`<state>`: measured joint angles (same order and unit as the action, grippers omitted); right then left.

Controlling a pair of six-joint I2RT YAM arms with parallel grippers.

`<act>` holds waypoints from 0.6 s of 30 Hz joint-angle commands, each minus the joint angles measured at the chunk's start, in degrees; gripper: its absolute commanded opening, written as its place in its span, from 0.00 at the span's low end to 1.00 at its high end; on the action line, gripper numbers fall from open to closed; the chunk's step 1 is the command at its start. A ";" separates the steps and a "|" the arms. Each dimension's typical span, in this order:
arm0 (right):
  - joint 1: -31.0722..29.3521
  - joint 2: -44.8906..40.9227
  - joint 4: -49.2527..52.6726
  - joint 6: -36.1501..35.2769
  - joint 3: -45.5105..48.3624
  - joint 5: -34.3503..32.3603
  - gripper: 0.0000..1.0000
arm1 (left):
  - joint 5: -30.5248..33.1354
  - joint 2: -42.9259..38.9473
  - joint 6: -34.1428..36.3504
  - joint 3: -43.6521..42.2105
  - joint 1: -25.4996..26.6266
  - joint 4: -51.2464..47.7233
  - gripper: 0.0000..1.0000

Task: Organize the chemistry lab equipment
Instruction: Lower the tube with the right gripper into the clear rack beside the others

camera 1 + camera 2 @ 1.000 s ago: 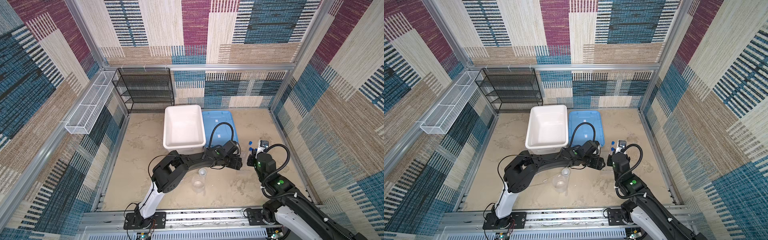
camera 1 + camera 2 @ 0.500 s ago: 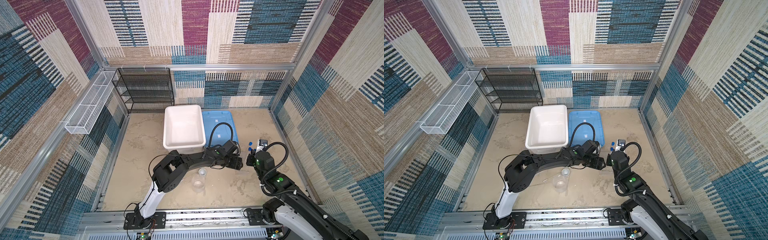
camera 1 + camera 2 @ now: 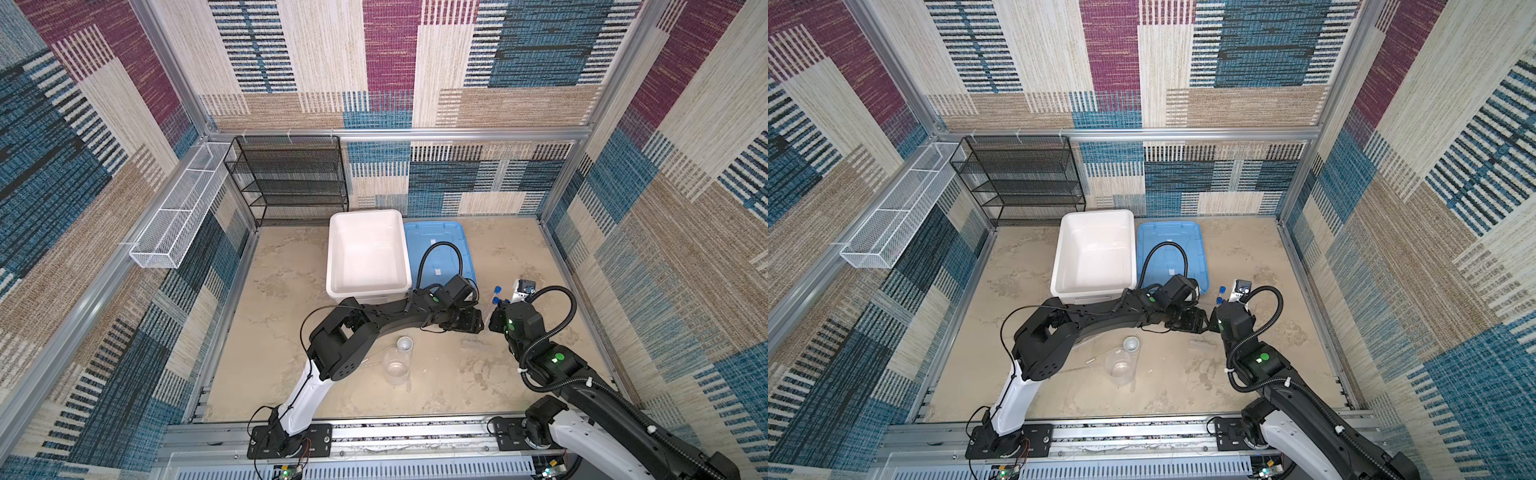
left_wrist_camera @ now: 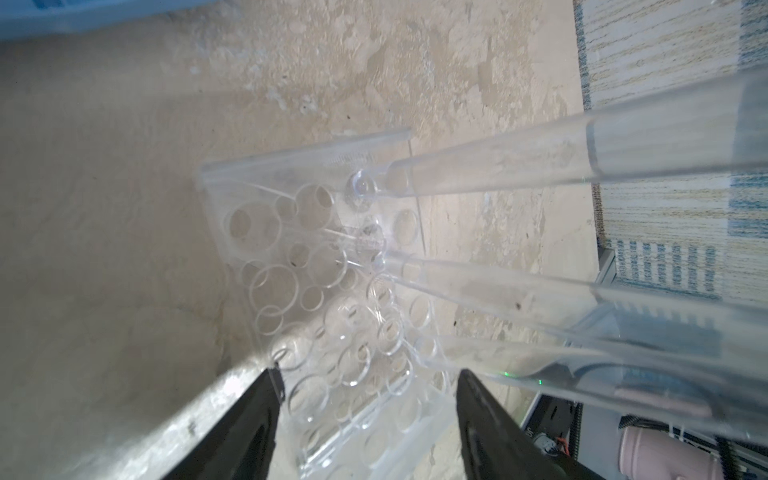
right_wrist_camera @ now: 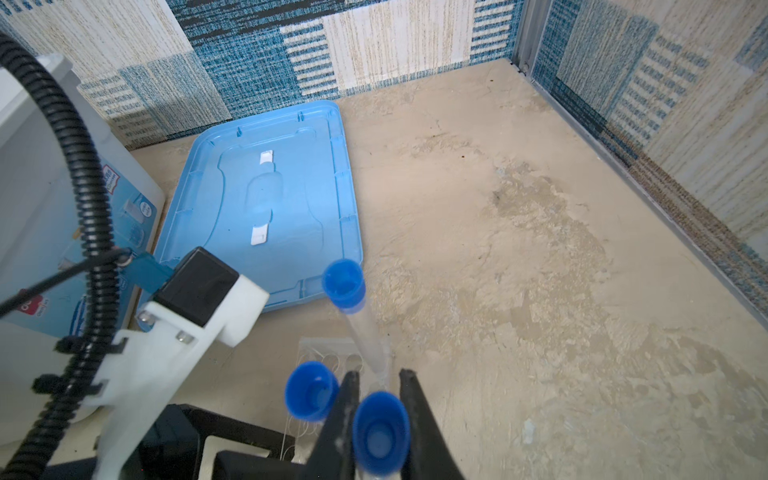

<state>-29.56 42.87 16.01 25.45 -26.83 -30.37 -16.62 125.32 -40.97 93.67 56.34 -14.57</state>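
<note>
Right wrist view shows the right gripper (image 5: pixel 376 388) clamped on a blue-capped test tube (image 5: pixel 380 432), one black finger (image 5: pixel 347 409) on each side just under the cap. Two more capped tubes (image 5: pixel 347 291) stand close by it: one rises farther out, leaning, and another cap (image 5: pixel 311 395) sits just beside the gripped tube. All three tubes run down toward the clear tube rack (image 4: pixel 328 266), which rests on the sandy table (image 5: pixel 519 249).

Left wrist view looks down on that rack, with its perforated top plate of large and small round holes. The left gripper (image 4: pixel 368 388) has its two dark fingers (image 4: pixel 253 415) spread apart on either side of the near end of the rack; I cannot tell whether they press on its walls. Three clear tube bodies (image 4: pixel 478 170) slant across this view, with their lower ends at the rack's holes.

In both top views the two grippers meet over the rack (image 3: pixel 473 344), which lies in front of the blue lid (image 3: pixel 436 249) and to the right of the white bin (image 3: pixel 365 253). Left of the rack, the clear beaker (image 3: pixel 395 365) stands upright with the small funnel-like cup (image 3: pixel 404 343) just behind it. Thin metal rods (image 3: pixel 1090 359) lie on the table just left of the beaker. Well behind the rack, against the back wall, stands the black mesh shelf (image 3: pixel 291 178)
</note>
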 commanded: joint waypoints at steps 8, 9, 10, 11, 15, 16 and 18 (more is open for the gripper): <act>-9.87 2.53 6.89 11.46 -1.25 -9.16 0.10 | 0.19 -3.01 -0.67 -4.08 -1.14 -1.50 0.64; -11.18 2.93 6.76 12.07 -1.37 -10.58 0.10 | 0.11 -3.26 -0.78 -4.59 -1.24 -1.20 0.64; -12.82 3.47 6.67 12.60 -1.53 -12.67 0.10 | -0.14 -3.48 -0.84 -4.92 -1.32 -1.07 0.64; -13.84 4.14 6.80 12.99 -1.87 -14.16 0.09 | -0.33 -3.56 -0.95 -5.02 -1.34 -1.15 0.64; -16.93 5.29 7.02 14.17 -2.60 -18.42 0.09 | -0.46 -4.22 -1.17 -5.63 -1.50 -1.27 0.63; -17.56 5.30 5.82 13.33 -2.44 -19.25 0.09 | -0.43 -4.42 -1.14 -5.83 -1.52 -1.23 0.63; -18.24 5.92 4.50 11.91 -2.90 -20.81 0.09 | -0.51 -4.72 -1.28 -5.97 -1.68 -1.34 0.63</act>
<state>-47.05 48.21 20.38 37.06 -29.17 -47.68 -16.82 121.36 -41.01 87.92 54.76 -15.86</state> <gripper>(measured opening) 0.188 0.630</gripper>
